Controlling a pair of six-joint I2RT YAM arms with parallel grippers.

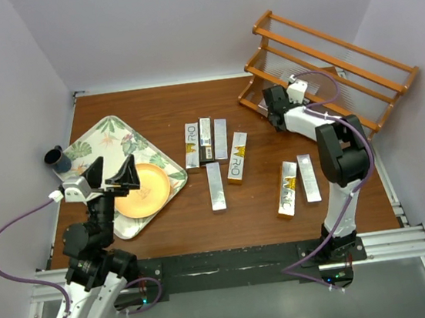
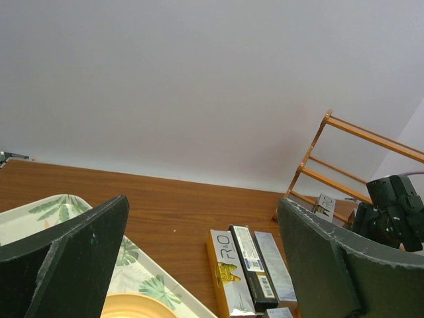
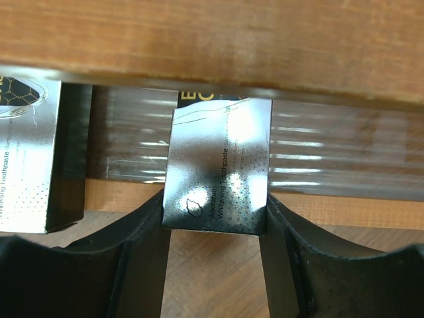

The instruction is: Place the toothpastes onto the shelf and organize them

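The toothpastes (image 1: 216, 186) are shiny silver, some gold-ended. The shelf (image 1: 338, 43) is orange-brown, the tray (image 1: 105, 137) has green leaf print, the plate (image 1: 145, 190) is yellow-orange, and the cup (image 1: 57, 157) looks dark blue, maybe.

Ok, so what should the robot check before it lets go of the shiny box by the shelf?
1. Right gripper holds the toothpaste carton, a finger on each side: ok.
2. Carton fully seated on the shelf: cannot tell, its far end is hidden.
3. Gap to the neighbouring carton on the shelf: ok.
4. Left gripper open, above the tray, far from the shelf: ok.
5. All toothpastes shelved: not ok, several lie on the table.
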